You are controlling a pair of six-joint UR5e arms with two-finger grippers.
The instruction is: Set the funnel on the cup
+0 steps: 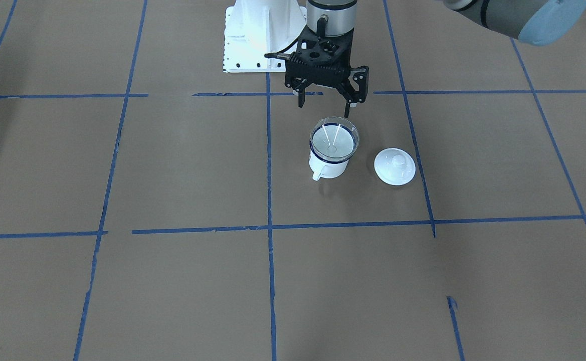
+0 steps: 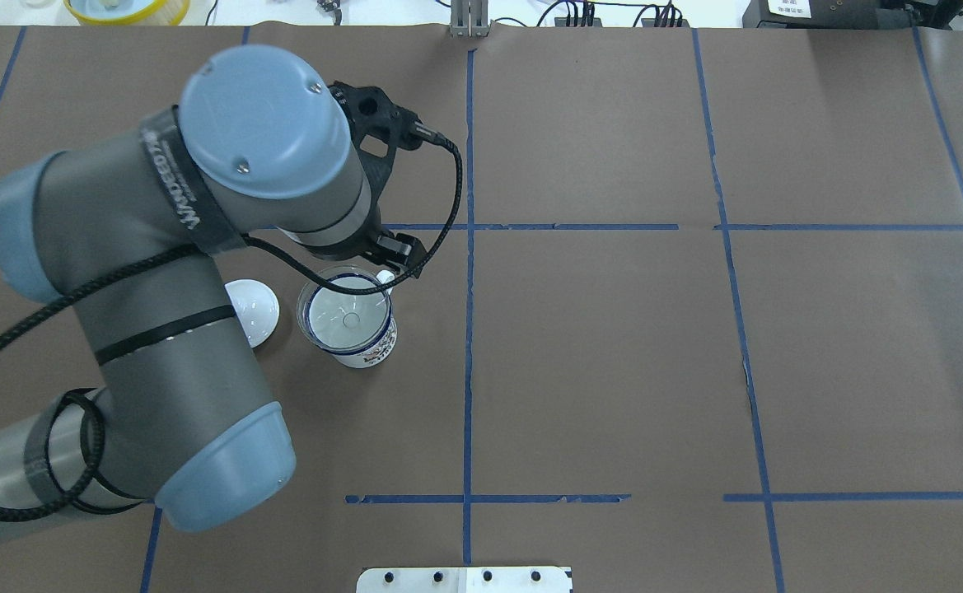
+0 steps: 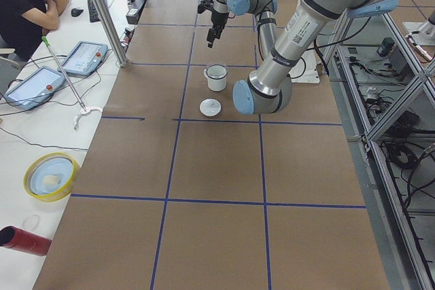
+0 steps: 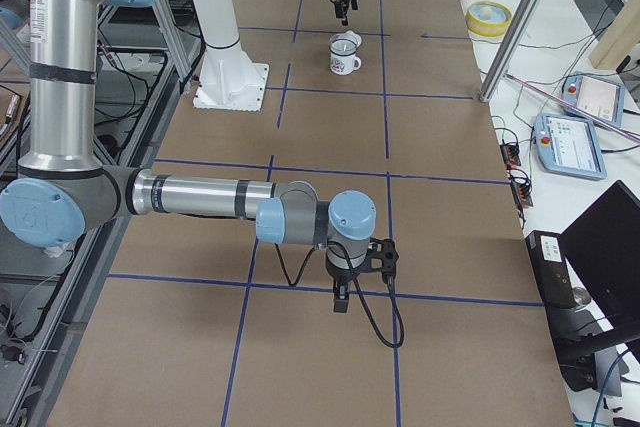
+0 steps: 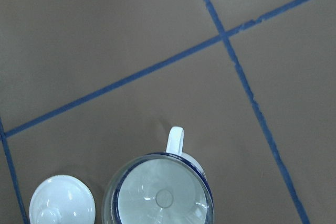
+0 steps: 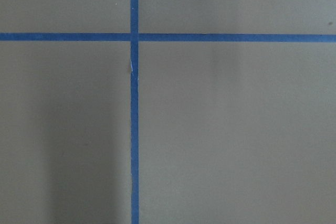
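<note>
We see funnel [image 1: 334, 141] seated in cup [image 1: 329, 169] on worktop [image 1: 172, 281]; left end effector [image 1: 324, 107] wide, empty, just above. We'd lift straight up, clear of rim. Right end effector [image 4: 340, 302] wide, empty too.

White cup [image 1: 330, 168], dark blue rim; clear funnel [image 1: 334, 141]; white lid [image 1: 394, 166]; brown table [image 1: 172, 165], blue tape grid; black left gripper [image 1: 324, 109].
</note>
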